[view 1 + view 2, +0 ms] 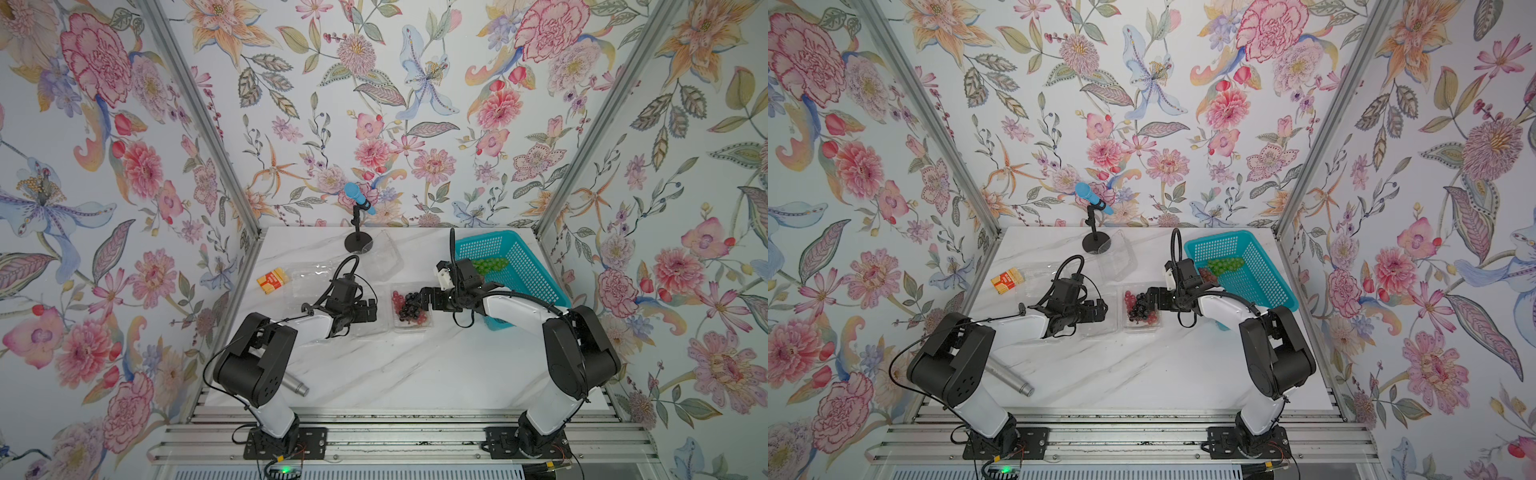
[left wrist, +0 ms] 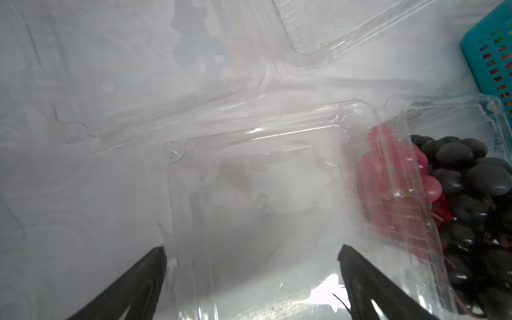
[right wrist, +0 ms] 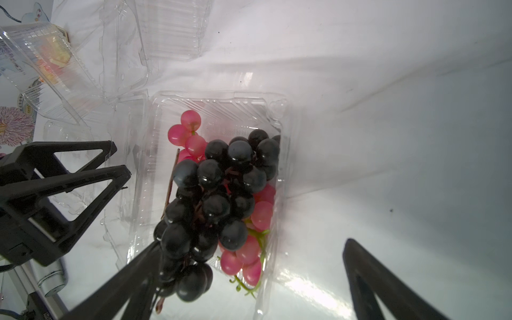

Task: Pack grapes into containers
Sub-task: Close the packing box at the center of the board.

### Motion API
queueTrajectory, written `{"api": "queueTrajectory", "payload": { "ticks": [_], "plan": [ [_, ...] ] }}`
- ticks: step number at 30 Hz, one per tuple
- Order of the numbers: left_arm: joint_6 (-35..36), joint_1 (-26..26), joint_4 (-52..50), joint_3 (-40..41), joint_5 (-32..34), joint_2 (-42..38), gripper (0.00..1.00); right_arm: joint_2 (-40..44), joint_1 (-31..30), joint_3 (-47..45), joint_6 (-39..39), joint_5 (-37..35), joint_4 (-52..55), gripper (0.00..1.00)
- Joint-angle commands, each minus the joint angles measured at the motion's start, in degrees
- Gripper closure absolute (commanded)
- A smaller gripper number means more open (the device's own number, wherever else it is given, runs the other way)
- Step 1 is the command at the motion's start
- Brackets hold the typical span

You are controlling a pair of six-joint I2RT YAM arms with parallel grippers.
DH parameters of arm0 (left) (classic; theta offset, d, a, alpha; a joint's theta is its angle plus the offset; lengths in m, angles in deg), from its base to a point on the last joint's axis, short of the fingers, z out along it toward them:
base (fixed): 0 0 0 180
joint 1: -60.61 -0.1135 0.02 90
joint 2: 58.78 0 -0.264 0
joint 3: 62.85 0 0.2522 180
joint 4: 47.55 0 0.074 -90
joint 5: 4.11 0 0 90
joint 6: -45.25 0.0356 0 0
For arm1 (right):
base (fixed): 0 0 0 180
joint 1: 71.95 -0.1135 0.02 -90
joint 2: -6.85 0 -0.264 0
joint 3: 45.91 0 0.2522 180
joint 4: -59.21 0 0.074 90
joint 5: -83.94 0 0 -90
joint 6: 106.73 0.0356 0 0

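Left gripper point(image 2: 251, 249) is hanging, jaws spread wide, over a clear plastic shell point(image 2: 249, 171). Just beside it, red grapes point(image 2: 388, 177) and dark grapes point(image 2: 465, 177) are lying behind clear plastic. A teal basket point(image 2: 487, 55) corner is showing beyond.

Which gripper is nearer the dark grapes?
Right. The right gripper is at the dark grapes, fingers open; the left gripper is apart, over the clear lid beside them.

Two grape bunches point(image 1: 409, 309) in the middle container point(image 1: 412, 329), third bunch point(image 1: 492, 264) in the basket point(image 1: 536, 270) right of it
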Motion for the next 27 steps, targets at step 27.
{"api": "queueTrajectory", "payload": {
  "ticks": [27],
  "plan": [
    [2.81,3.99,1.1,-1.27,1.47,-13.61,0.0,-1.15,-0.86,-0.74,3.44,5.16,-5.49,0.0]
  ]
}}
